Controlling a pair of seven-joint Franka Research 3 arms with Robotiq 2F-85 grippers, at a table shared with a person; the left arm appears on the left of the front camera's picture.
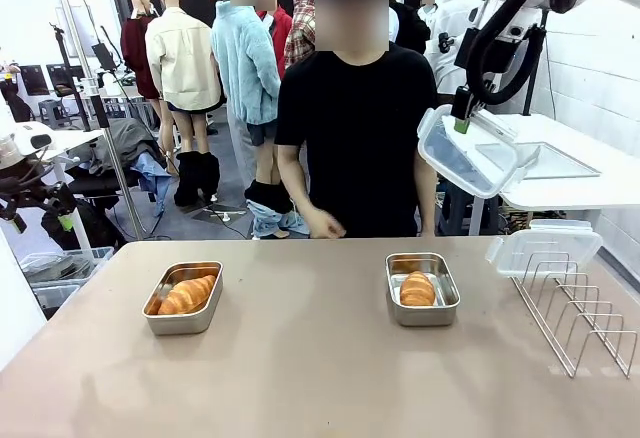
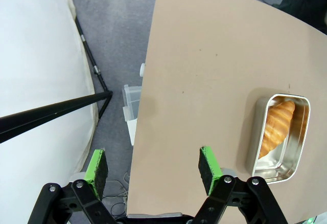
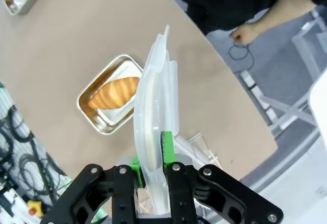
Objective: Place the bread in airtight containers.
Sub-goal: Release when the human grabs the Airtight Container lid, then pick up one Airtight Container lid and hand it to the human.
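You have one roll (image 1: pixel 188 294) lying in the left tin (image 1: pixel 180 324) and a second roll (image 1: pixel 417 289) in the right tin (image 1: pixel 424 317). Both tins sit uncovered on the desk (image 1: pixel 320 378), well apart. In the right wrist view the clear lid (image 3: pixel 153 116) hides one end of the right tin, and the left tin is cut off at the picture's corner. Your right hand (image 1: pixel 462 124) is clamped on that lid's edge, high above the desk's far right side. Your left hand (image 2: pixel 153 165) hangs with its fingers spread wide, gripping nothing, over the desk's edge. A spare lid (image 1: pixel 543 248) lies at the far end of the wire rack (image 1: pixel 580 330), partly behind its wires. A person (image 1: pixel 350 138) stands across the desk.
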